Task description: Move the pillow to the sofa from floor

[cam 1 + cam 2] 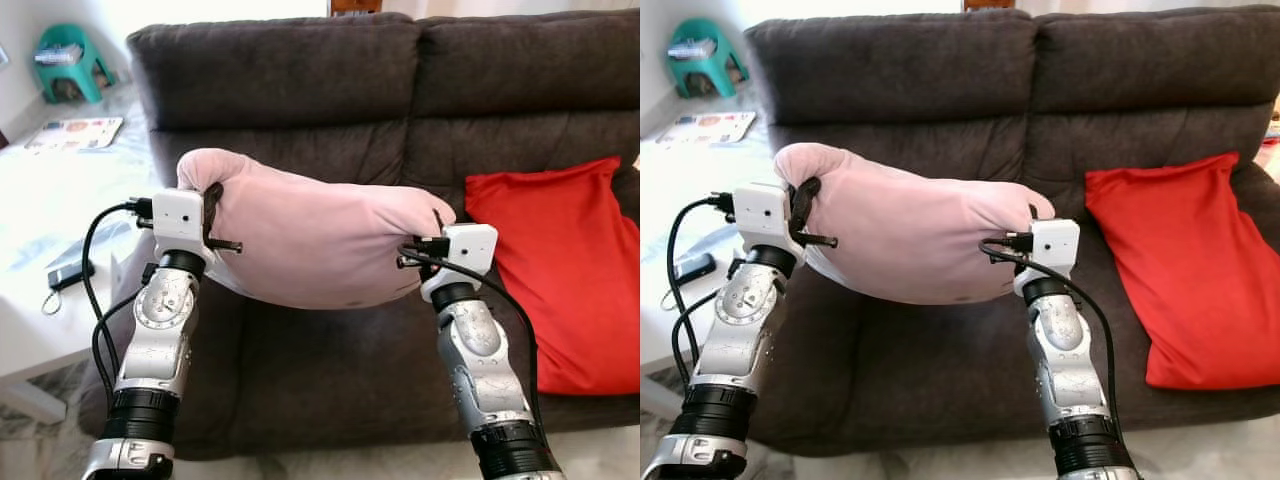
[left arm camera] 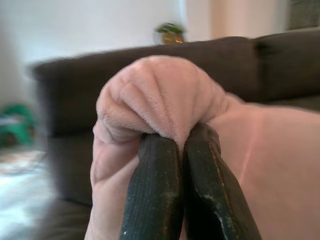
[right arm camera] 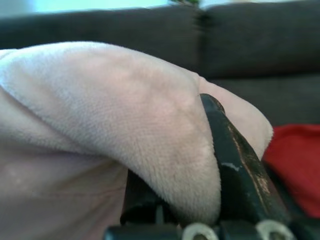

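Above the dark sofa [image 1: 330, 370] seat, the pink pillow [image 1: 320, 240] hangs with its long axis running left to right, clear of the cushions. Left claw [image 1: 212, 215] pinches its left end; right claw [image 1: 432, 238] clamps its right end, near the red pillow [image 1: 565, 270].

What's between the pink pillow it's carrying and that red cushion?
The right claw and dark sofa fabric lie between the pink pillow and the red cushion, shown in both eye views.
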Tool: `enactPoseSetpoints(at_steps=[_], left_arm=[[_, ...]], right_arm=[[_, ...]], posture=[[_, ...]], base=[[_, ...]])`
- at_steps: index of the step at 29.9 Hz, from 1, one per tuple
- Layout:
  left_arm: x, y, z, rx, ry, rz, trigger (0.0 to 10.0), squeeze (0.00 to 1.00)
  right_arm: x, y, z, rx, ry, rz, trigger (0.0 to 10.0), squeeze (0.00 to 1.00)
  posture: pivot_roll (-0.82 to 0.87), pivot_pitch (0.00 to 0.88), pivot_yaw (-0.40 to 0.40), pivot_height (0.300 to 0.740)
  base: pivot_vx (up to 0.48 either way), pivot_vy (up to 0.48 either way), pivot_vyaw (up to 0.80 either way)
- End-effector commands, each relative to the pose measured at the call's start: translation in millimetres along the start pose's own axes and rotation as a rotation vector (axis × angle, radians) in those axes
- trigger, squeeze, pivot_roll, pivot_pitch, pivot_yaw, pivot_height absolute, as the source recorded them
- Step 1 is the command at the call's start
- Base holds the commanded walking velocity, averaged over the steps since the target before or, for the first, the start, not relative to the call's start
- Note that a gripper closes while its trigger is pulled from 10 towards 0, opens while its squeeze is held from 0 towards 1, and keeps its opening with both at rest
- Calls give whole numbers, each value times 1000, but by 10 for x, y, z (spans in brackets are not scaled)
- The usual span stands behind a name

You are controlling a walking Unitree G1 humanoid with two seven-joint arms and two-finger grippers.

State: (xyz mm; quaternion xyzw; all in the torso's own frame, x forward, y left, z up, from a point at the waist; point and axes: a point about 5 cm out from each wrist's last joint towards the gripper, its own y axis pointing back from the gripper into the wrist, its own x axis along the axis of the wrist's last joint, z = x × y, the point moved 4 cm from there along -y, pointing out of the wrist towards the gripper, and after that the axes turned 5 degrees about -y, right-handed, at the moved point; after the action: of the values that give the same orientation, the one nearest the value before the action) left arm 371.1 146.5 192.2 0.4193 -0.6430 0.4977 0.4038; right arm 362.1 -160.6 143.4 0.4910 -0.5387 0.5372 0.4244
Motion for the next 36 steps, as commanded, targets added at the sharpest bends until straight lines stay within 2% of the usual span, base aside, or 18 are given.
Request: enactPoseSetpoints(at_steps=[1, 3, 6, 8, 14, 19, 23, 28, 36], left_arm=[[-75, 33, -39, -22, 32, -39, 10000, 0], [-189, 83, 11, -65, 44, -93, 10000, 0], [-242, 125, 37, -95, 54, -124, 10000, 0], [-263, 151, 1, -105, 28, -137, 10000, 0], [-313, 194, -124, -115, 33, -196, 10000, 0], [-311, 221, -159, -128, 33, -202, 10000, 0], [-324, 212, -213, -80, 40, -200, 10000, 0], [-292, 181, -98, -93, 66, -186, 10000, 0], [-279, 159, -97, -82, 73, -182, 10000, 0]], right_arm=[[226, -69, -140, 43, -16, 89, 10000, 0], [212, -71, -137, 44, -9, 78, 10000, 0], [210, -70, -130, 47, -8, 75, 10000, 0], [199, -70, -128, 49, -7, 67, 10000, 0], [121, -90, -161, 73, 16, 21, 10000, 0], [114, -100, -169, 78, 19, 15, 10000, 0], [114, -101, -159, 72, 17, 12, 10000, 0], [112, -97, -120, 45, 6, 12, 10000, 0], [106, -92, -114, 40, 10, 10, 10000, 0]], posture=[[25, 22, -2, 740], [21, 20, -3, 740], [22, 22, -4, 740], [24, 23, -8, 740], [31, 24, -12, 740], [34, 24, -15, 740], [33, 24, -16, 740], [30, 23, -13, 740], [30, 26, -7, 740]], base=[[0, 0, 0], [0, 0, 0], [0, 0, 0], [0, 0, 0], [0, 0, 0], [0, 0, 0], [0, 0, 0], [0, 280, 0], [0, 393, 0]])
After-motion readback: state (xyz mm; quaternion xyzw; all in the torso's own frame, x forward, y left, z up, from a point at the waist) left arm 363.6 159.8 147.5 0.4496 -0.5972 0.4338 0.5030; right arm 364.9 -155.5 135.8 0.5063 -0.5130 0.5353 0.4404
